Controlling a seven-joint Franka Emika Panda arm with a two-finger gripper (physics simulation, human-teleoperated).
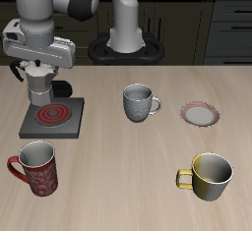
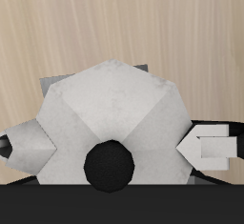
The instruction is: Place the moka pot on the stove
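Note:
The silver faceted moka pot (image 1: 42, 93) sits between my fingers, over the back part of the stove (image 1: 65, 125). The stove is a dark grey square plate with red coil rings and a small black box (image 1: 62, 87) at its back edge. My gripper (image 1: 40, 86) is shut on the pot. In the wrist view I look down on the pot's lid (image 2: 110, 104) and its black knob (image 2: 108, 162), with one finger (image 2: 212, 147) on each side. Grey stove corners (image 2: 50, 81) show beyond the pot. Whether the pot's base touches the stove is hidden.
A grey patterned mug (image 1: 140, 102) stands mid-table. A small pink-rimmed plate (image 1: 201, 113) lies to one side of it. A yellow mug (image 1: 209, 174) and a red patterned mug (image 1: 37, 168) stand near the table's front edge.

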